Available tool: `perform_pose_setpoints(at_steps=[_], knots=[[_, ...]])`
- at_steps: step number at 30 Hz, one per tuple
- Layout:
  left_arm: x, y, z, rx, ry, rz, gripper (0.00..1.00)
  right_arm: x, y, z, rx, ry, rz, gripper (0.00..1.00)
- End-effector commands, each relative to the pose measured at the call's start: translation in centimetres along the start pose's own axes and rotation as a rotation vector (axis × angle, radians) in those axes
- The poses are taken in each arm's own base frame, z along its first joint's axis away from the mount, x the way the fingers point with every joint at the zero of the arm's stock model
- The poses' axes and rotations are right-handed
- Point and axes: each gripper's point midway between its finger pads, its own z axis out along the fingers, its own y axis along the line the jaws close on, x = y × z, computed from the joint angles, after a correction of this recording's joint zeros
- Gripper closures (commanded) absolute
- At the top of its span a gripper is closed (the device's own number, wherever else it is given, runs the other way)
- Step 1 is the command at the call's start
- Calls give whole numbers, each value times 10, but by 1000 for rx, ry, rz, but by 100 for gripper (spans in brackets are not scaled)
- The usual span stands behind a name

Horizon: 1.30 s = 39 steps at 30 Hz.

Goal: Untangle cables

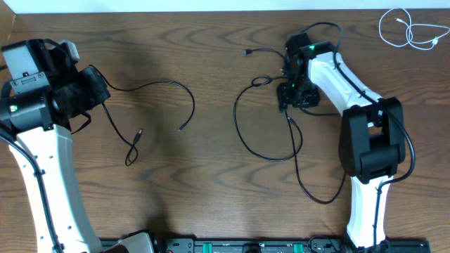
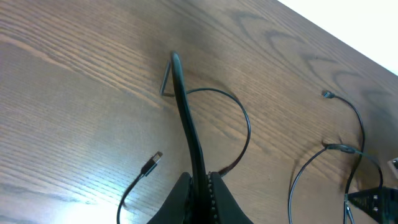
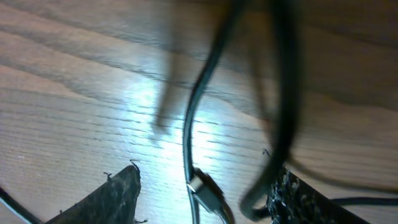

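- the left fingers (image 2: 194, 198) are pressed together and they pinch one black cable (image 1: 165, 82) near the left edge of the counter (image 1: 211, 211). the cable comes out between the tips and curves toward the middle, and its small ends lie free on the wood.
- i think it is held so because this cable is already apart from the others. the pinch holds it on its own side while the other arm works.
- the right fingers (image 3: 121, 199) are spread and low over the wood, in the right half of the counter toward the far edge. they hold nothing.
- between them lies a thin cord with a small plug (image 3: 202, 185). more cord crosses just above it, blurred, so i cannot tell which strand is over which.
- the black tangle (image 1: 238, 123) lies around and below the right fingers, with one big loop toward the middle of the counter and one long strand running toward the near edge. the loops seem to meet just at the fingers, which is probably why the arm stands there.
- the white cable (image 1: 410, 28) lies alone in the far right corner, well apart from the black ones, and it looks sorted out.
- judged from this, the work left is the black tangle. the next grasp should take one strand only, not two together.
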Motion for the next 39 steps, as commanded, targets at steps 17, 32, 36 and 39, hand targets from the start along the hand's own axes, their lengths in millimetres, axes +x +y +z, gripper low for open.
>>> perform_pose_setpoints(at_steps=[17,32,36,39], knots=[[-3,0,2,-5,-1,4,93,54,7,56,177,97,31,36],[-3,0,2,-5,-1,4,93,78,-2,73,196,151,57,81],[-3,0,2,-5,-1,4,93,69,1,73,184,115,55,99],[-3,0,2,-5,-2,4,93,53,4,62,170,75,44,99]])
